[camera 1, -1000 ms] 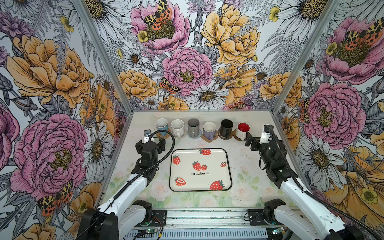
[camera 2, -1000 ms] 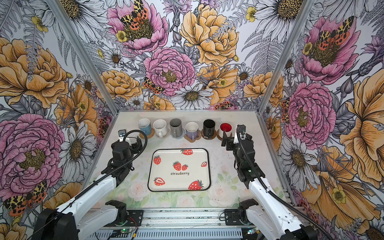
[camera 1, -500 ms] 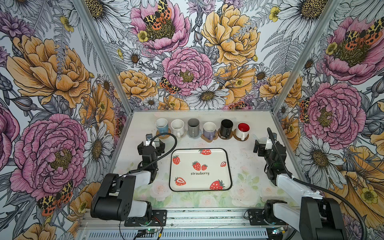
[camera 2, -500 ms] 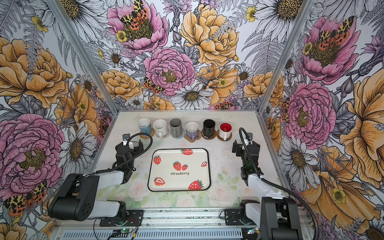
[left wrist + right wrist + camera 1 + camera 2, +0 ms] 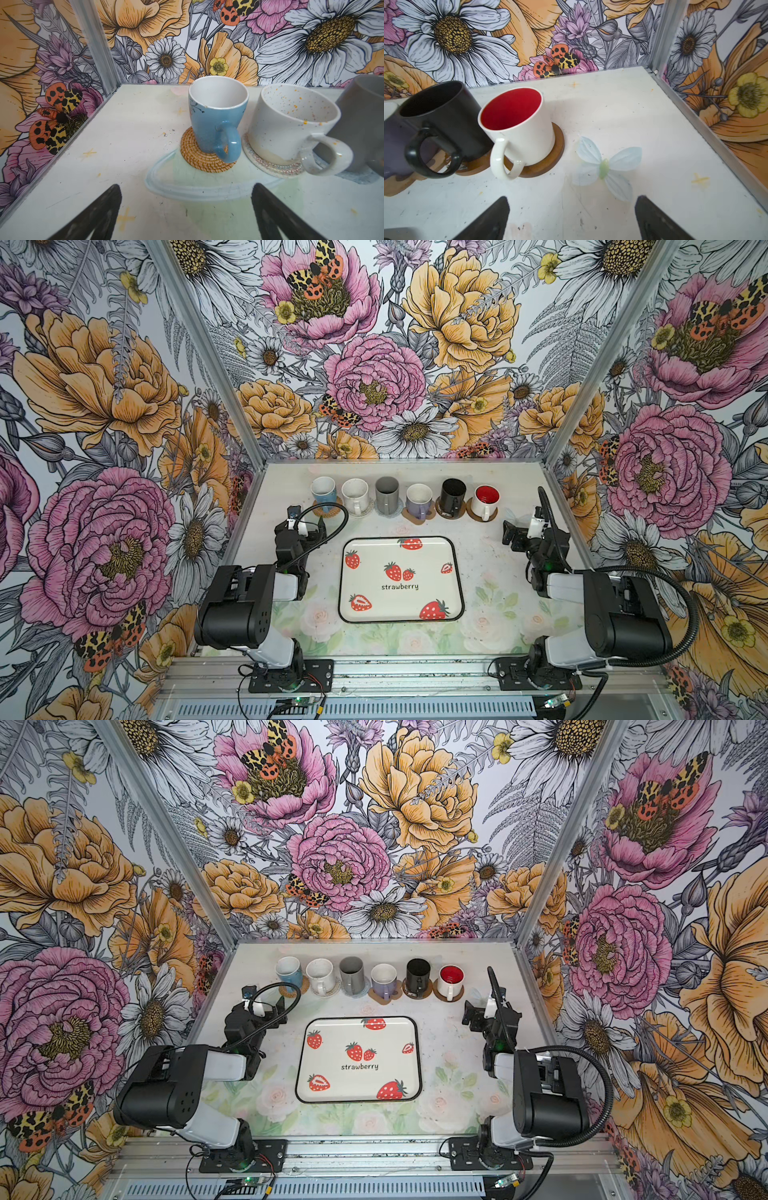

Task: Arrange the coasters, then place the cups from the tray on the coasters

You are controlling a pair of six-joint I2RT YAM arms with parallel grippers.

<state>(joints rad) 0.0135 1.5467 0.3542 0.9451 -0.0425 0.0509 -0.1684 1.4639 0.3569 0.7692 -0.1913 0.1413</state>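
Note:
Six cups stand in a row at the back, each on a coaster: light blue [image 5: 323, 488], white [image 5: 355, 495], grey [image 5: 387, 493], lavender [image 5: 419, 498], black [image 5: 453, 493] and white with a red inside [image 5: 486, 499]. The strawberry tray [image 5: 399, 601] lies empty in the middle. My left gripper [image 5: 186, 188] is open, short of the blue cup [image 5: 216, 118] on its rattan coaster [image 5: 195, 155]. My right gripper [image 5: 572, 199] is open and empty, near the red-lined cup [image 5: 525, 128] on a brown disc [image 5: 550, 158]. Both arms are folded low at the front.
Flowered walls with metal corner posts [image 5: 552, 448] close the table on three sides. The left gripper [image 5: 307, 526] hangs left of the tray and the right gripper [image 5: 521, 529] to its right. A pale blue butterfly print [image 5: 604, 166] marks the table.
Both arms have folded back toward the front rail. The right gripper has drawn away from the red-lined cup. The cups and tray have not moved.

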